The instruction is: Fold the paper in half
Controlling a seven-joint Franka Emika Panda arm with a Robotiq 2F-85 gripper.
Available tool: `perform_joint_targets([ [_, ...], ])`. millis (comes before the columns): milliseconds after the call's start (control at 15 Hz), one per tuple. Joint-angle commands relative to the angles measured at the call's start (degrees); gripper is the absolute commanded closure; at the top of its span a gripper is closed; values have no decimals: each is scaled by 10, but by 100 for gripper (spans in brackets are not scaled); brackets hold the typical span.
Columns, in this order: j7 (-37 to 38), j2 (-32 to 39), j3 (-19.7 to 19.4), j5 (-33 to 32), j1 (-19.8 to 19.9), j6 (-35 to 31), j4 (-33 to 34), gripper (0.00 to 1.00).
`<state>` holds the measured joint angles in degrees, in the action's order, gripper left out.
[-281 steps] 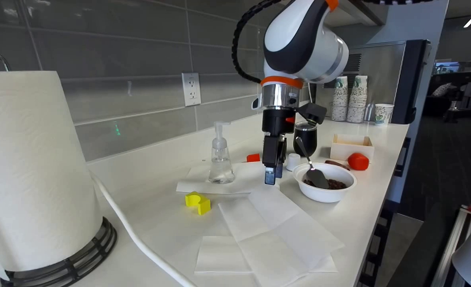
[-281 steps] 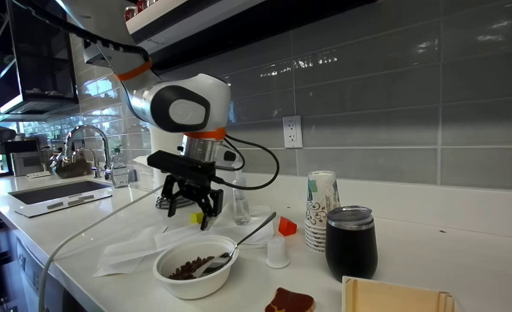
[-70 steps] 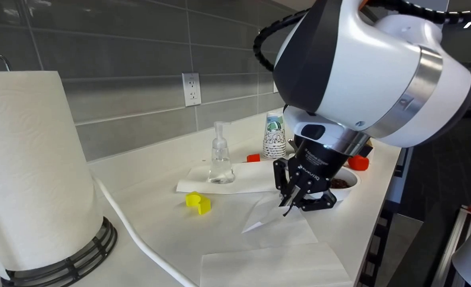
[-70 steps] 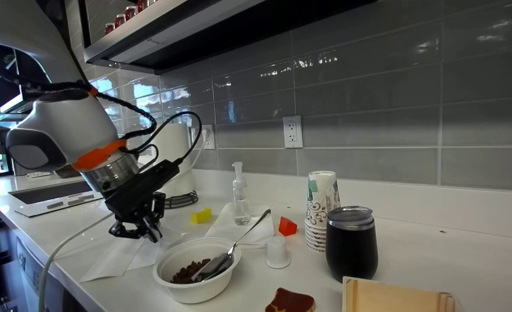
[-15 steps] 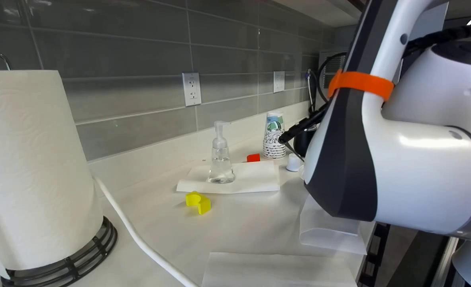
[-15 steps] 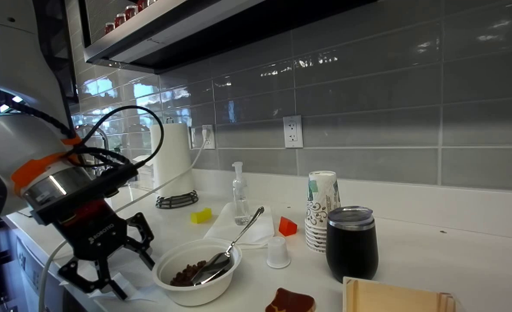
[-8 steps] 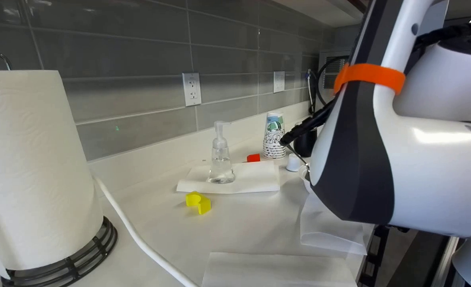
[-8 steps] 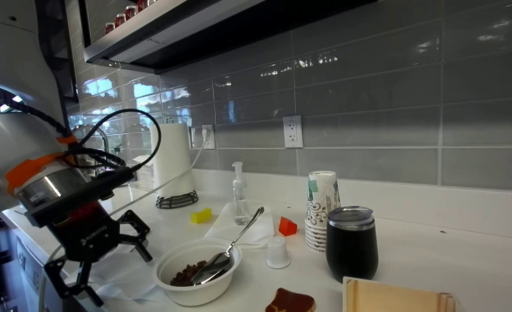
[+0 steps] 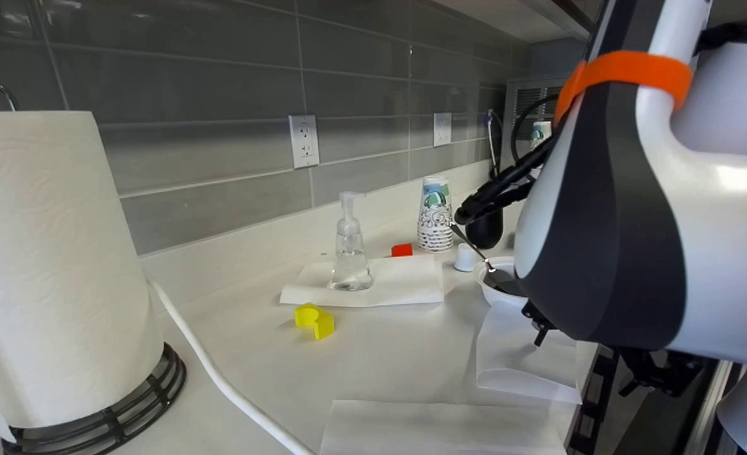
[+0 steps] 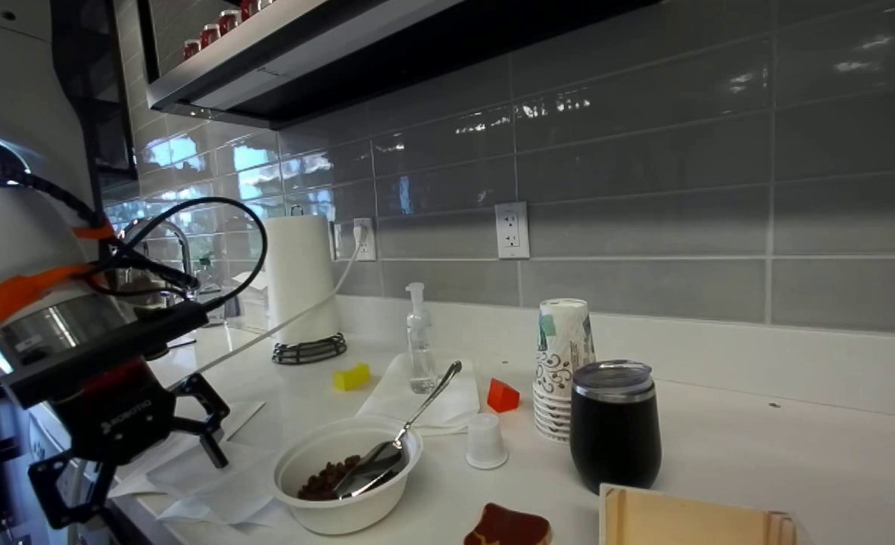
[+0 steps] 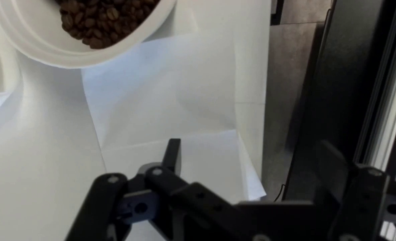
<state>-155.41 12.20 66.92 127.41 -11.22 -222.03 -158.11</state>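
Over the counter [image 9: 386,366], the arm [image 9: 639,240] is drawn farther right. The gripper [image 10: 173,498] is now spread wide, nothing held. The paper [image 9: 525,366] is left lying just near-side of the bowl [image 9: 497,296], lined across; a fold is judged begun, halving unconfirmed.

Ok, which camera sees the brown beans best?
The wrist view: the beans are close enough to pick out singly. In an exterior view they're a small pile by the spoon; in an exterior view where the arm partly hides the bowl, none show.
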Motion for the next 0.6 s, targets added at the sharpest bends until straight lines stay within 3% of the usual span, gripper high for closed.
perform_joint_targets([
  [0, -28, -21, 109, 54, 111, 20, 0, 0],
  [333, -33, -23, 269, 104, 288, 19, 35, 0],
  [533, -11, 11, 370, 84, 401, -12, 59, 0],
])
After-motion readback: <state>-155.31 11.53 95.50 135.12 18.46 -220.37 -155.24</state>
